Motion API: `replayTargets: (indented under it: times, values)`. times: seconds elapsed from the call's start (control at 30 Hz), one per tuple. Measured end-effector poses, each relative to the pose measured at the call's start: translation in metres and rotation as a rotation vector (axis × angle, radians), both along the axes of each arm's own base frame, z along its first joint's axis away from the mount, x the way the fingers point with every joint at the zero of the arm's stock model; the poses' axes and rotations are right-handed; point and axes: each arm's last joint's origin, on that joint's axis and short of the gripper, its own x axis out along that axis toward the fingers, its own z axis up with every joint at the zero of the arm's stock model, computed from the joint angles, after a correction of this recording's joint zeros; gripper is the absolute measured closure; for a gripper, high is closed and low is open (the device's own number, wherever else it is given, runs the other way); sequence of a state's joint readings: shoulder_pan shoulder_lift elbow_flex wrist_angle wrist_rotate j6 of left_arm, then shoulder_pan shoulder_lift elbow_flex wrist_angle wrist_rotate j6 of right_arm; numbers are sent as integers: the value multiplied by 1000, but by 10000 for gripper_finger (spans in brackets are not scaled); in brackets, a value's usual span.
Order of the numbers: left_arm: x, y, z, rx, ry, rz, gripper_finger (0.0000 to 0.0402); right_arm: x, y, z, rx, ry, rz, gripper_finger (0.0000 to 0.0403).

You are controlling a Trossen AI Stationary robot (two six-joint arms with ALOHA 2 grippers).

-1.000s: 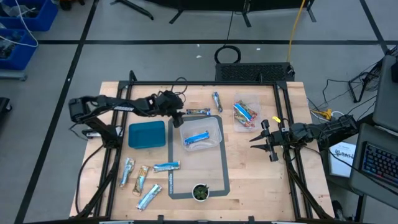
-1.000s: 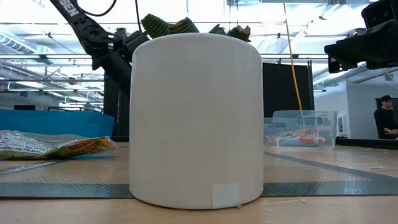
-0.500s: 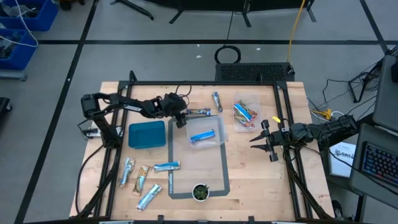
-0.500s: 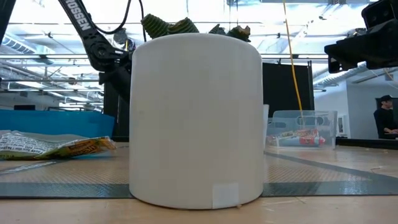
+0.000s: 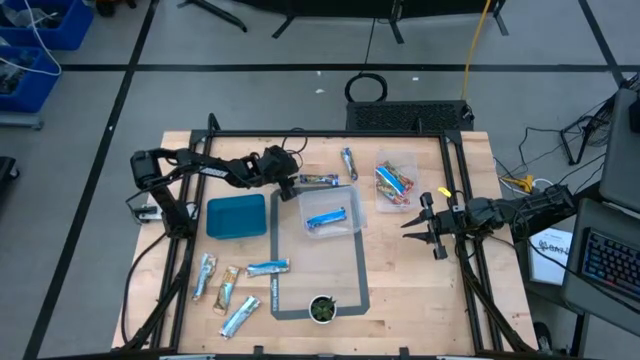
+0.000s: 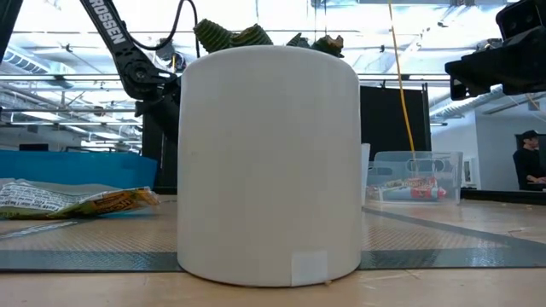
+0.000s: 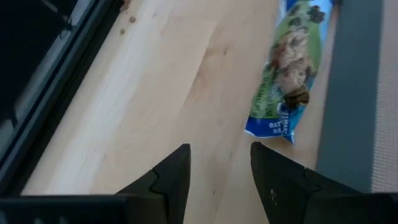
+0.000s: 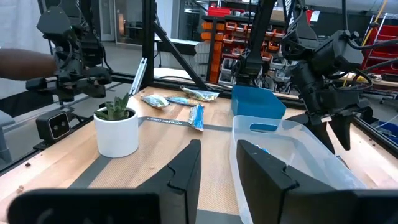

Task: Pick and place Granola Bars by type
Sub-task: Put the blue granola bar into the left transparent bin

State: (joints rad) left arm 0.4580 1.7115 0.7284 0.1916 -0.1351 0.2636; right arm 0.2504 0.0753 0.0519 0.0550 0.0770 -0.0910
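The left end effector point(image 5: 289, 186) hovers above the desk point(image 5: 400, 290) with its fingers point(image 7: 171, 177) parted and nothing between them. Just beyond them lies a green and blue granola bar point(image 7: 287, 71), beside the clear container point(image 5: 331, 213) that holds one bright blue bar point(image 5: 326, 217). A second clear container point(image 5: 396, 184) holds blue and orange-red bars. Other bars point(image 5: 228, 291) lie near the blue bin point(image 5: 236, 216). The right end effector point(image 5: 424, 226), empty, fingers point(image 8: 184, 171) spread, waits at the desk's right edge.
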Motion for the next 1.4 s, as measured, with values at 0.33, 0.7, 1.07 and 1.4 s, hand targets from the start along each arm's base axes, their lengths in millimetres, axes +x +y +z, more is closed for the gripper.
replayTargets:
  times: [0.33,0.7,1.07,1.4]
  values:
    - [3,-1,0,52,17,-130,229,0,0,0,0,0,0,307]
    - [14,3,-24,51,-24,-169,229,0,0,0,0,0,0,308]
    - [17,7,-17,24,-146,-152,229,0,0,0,0,0,0,308]
    - [17,5,-18,-88,-189,-169,229,0,0,0,0,0,0,308]
